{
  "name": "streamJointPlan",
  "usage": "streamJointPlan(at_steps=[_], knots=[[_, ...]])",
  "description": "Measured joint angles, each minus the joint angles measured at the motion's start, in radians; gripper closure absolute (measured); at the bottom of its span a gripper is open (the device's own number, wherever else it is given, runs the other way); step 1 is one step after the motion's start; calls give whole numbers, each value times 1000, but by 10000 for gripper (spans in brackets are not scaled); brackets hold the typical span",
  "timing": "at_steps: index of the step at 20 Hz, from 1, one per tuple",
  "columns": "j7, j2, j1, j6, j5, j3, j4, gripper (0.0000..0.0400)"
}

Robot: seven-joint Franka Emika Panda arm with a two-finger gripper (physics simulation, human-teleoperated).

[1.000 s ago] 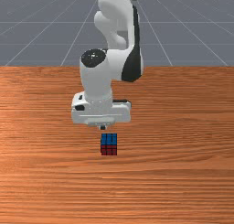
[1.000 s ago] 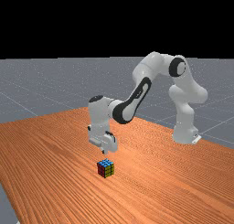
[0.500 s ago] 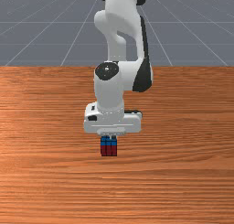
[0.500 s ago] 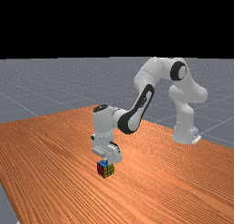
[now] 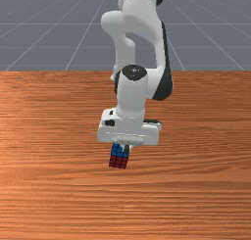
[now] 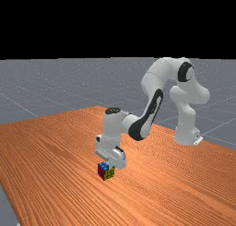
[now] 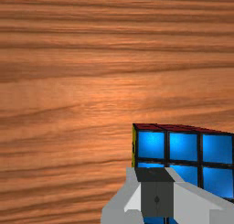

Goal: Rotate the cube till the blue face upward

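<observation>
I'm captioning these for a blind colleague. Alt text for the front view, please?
A cube, blue face up and red side toward the camera, sits on a wooden table, with the gripper of a white-and-grey arm low at its blue top.

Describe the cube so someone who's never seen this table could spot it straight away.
On the orange-brown table, follow the white and grey arm down to its claw. Right at the claw's tip sits a cube, blue on top, with red and yellow sides. Unlike the arm, it's brightly coloured and split into squares by black lines.
</observation>
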Motion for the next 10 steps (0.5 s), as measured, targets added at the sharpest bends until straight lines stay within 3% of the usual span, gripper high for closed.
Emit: streamJointPlan(at_steps=[3,7,10], knots=[[38,2,44,36,-25,-15,-12,388],[75,12,92,73,-40,-18,-31,400],[100,61,98,50,-46,-31,-53,400]])
